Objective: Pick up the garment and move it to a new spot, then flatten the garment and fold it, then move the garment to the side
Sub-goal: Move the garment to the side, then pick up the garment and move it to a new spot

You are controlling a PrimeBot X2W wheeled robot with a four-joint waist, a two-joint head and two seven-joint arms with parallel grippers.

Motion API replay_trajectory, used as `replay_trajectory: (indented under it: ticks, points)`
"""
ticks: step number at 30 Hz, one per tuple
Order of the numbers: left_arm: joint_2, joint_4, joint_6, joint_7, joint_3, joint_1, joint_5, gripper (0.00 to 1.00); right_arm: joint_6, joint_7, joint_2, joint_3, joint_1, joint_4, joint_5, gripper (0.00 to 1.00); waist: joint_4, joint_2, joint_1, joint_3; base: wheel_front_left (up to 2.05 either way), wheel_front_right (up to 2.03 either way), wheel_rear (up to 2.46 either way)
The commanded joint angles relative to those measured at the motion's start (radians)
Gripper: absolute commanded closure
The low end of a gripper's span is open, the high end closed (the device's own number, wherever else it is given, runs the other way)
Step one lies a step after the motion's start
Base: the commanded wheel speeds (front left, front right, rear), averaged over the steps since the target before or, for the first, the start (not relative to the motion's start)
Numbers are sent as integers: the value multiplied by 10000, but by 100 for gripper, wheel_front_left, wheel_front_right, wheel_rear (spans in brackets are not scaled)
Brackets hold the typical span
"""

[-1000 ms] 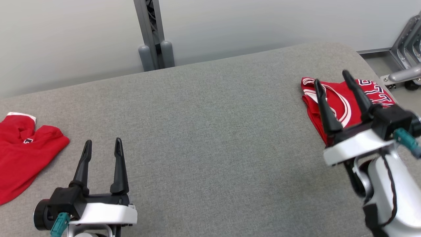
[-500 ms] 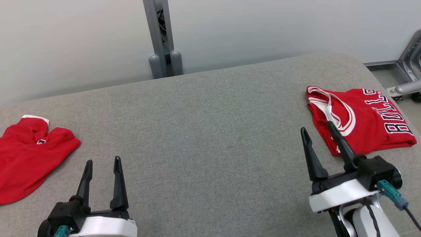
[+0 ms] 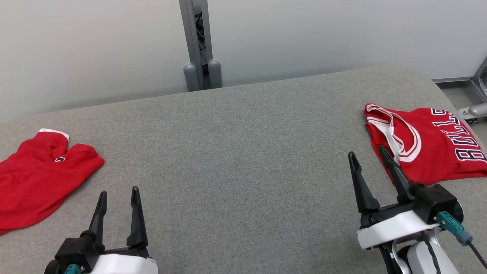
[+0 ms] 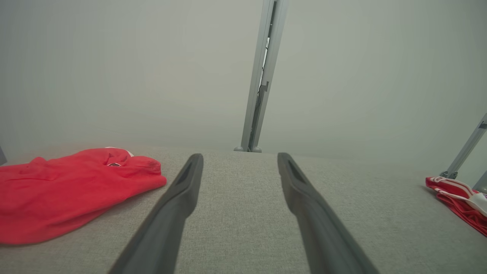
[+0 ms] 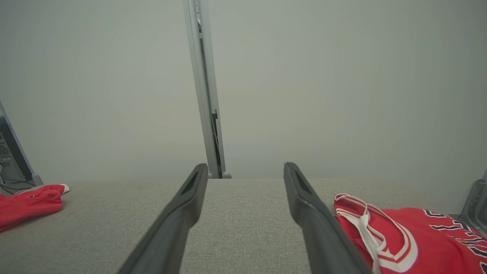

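Head view: grey woven-fabric table (image 3: 243, 160), with a rounded far right corner. The folded jersey (image 3: 430, 152) lies flat near the table's right edge. It is red, with white-trimmed neck and arm openings lying in curved bands, and dark white-outlined block lettering along its right part. The crumpled red garment (image 3: 34, 179) lies at the far left edge, well apart from the jersey. It is rumpled, with a white-edged opening at its far end.

Left hand (image 3: 118, 191): fingers apart, nothing between them, well above bare cloth just right of the crumpled garment.

Right hand (image 3: 366, 151): fingers spread, nothing held. Its outer finger overlaps the jersey's near-left corner in this view; contact cannot be told.

The head view gives the whole layout and both hands together, plus a metal frame (image 3: 475, 106) beyond the right end of the table.

The left wrist view adds the crumpled garment from the side, a soft mound with shallow folds. The jersey shows there as a thin red-and-white sliver at the right edge.

The right wrist view adds the jersey up close. Its white straps are looped over the red, and the fabric is smooth against the table's coarse weave. There are cables at the far left.

A grey upright post (image 3: 198, 42) stands against a plain pale wall (image 3: 95, 49).
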Motion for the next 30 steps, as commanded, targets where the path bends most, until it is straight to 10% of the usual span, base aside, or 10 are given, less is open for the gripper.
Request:
replay_trajectory:
  ticks: [1, 15, 30]
  points:
    - [37, 25, -13, 8, 56, 5, 20, 0, -1, -1, -27, 15, 86, 71, 63, 0, 2, 0, 0, -5, 0, 0, 0]
    - [37, 90, -118, 10, 22, -125, 87, 0, -1, -1, -27, 108, 142, 164, 221, 0, 288, 0, 0, 15, 0, 0, 0]
    - [39, 61, -74, 7, 178, 107, 235, 0, -1, -1, -35, 426, 402, 306, 353, 0, 2558, 0, 0, -243, 0, 0, 0]
